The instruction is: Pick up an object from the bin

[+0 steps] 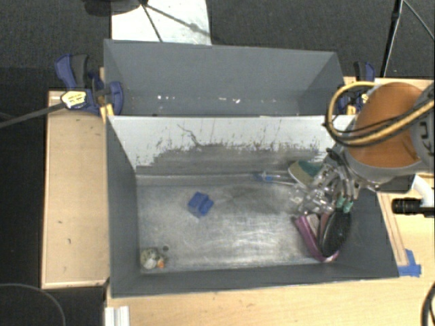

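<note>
- Bin [122,216]: bare floor is lying all around the blue block [200,204]; the nearest wall is the back one.
- Gripper [327,197] is hanging far right of the block, over a purple-and-black oblong thing [319,240]; spread or closed, cannot tell.
- Nothing is showing as lifted; grasp and lift are pending.

The hand [325,197] hovers over a purple-and-black object [318,238] at the bin's [204,148] right.
</note>
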You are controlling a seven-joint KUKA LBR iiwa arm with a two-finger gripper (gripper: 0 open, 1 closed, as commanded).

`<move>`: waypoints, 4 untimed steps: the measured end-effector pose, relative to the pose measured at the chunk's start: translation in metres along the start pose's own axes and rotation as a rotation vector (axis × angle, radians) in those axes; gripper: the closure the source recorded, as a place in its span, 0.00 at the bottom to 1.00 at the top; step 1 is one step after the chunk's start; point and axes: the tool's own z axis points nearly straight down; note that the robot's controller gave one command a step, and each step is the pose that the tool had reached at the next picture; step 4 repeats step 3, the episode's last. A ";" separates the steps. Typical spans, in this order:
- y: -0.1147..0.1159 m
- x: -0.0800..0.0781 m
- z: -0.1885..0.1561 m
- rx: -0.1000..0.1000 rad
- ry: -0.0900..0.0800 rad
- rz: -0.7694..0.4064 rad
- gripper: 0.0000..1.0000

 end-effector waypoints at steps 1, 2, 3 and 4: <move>-0.003 0.000 -0.015 0.002 0.003 -0.161 1.00; -0.020 0.003 -0.068 0.002 0.003 -0.471 1.00; -0.019 -0.014 -0.066 0.000 0.003 -0.942 1.00; -0.019 -0.014 -0.066 0.000 0.003 -0.942 1.00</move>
